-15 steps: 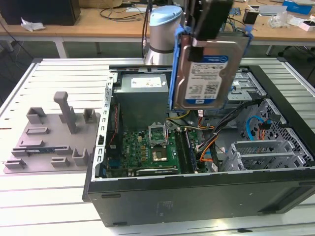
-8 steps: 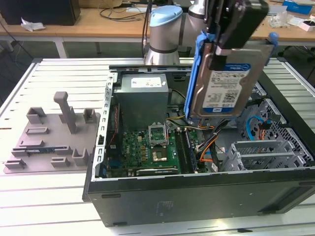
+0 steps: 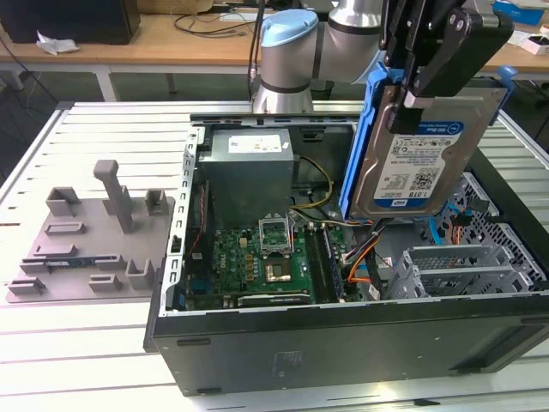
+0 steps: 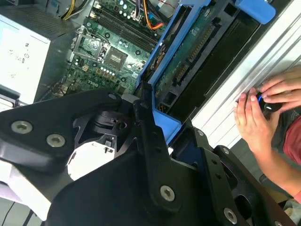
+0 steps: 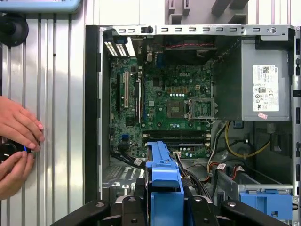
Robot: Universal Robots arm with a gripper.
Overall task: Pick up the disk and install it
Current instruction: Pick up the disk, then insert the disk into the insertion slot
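An open computer case (image 3: 343, 343) lies along the near edge of the slatted tabletop (image 3: 69, 369), toward the exterior view's right. Inside it the motherboard (image 3: 257, 257) lies flat. A grey power supply box (image 3: 249, 167) sits behind it and a metal drive cage (image 3: 467, 270) sits at the exterior view's right. A grey fixture plate (image 3: 86, 245) rests beside the case, toward the tabletop's edge on the exterior view's left.

Over the case's open side, the disk (image 3: 420, 163) hangs upright with its label facing the camera and its blue bracket (image 3: 360, 146) around it. The end effector (image 3: 418, 94) is clamped on its upper edge.

The second wrist view shows the disk's circuit-board underside. The first wrist view looks down on a blue caddy (image 5: 265, 202) in the case, with loose cables (image 5: 210, 165) between the caddy and the motherboard. In both wrist views a person's hands (image 5: 19, 129) are at the tabletop just outside the case wall, around a small black object (image 5: 7, 151).
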